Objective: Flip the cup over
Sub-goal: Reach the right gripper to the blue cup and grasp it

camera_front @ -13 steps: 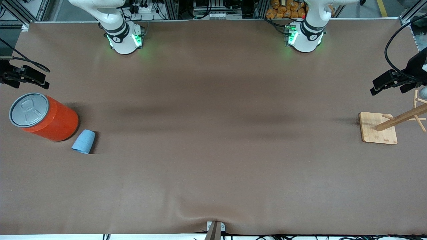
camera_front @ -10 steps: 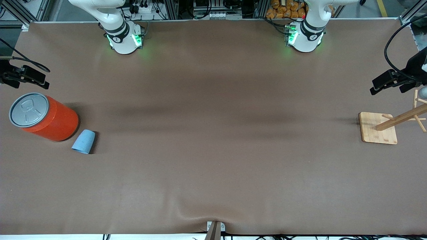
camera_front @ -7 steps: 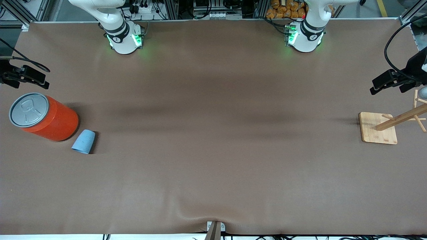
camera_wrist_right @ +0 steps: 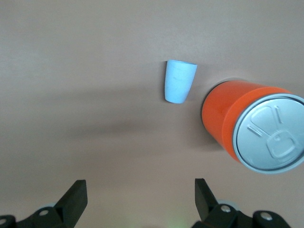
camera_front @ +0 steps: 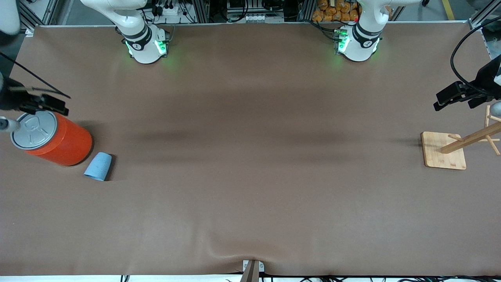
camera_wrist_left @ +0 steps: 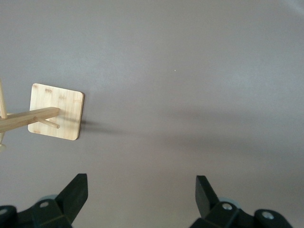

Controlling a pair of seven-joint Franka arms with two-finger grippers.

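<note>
The cup [camera_front: 98, 166] lies on its side on the desk [camera_front: 250, 176] just beside the orange can [camera_front: 51, 138], nearer the front camera than the can; it looks light, thin-walled and smooth, so a gentle pinch across its tapered sides, near the wider rim, seems the best hold. The right gripper [camera_wrist_right: 138, 199], over the can's end of the desk, is wide open and empty. The left gripper [camera_wrist_left: 141, 194], near the wooden stand [camera_front: 444, 150], waits spread and empty; the cup's inside is hidden.
</note>
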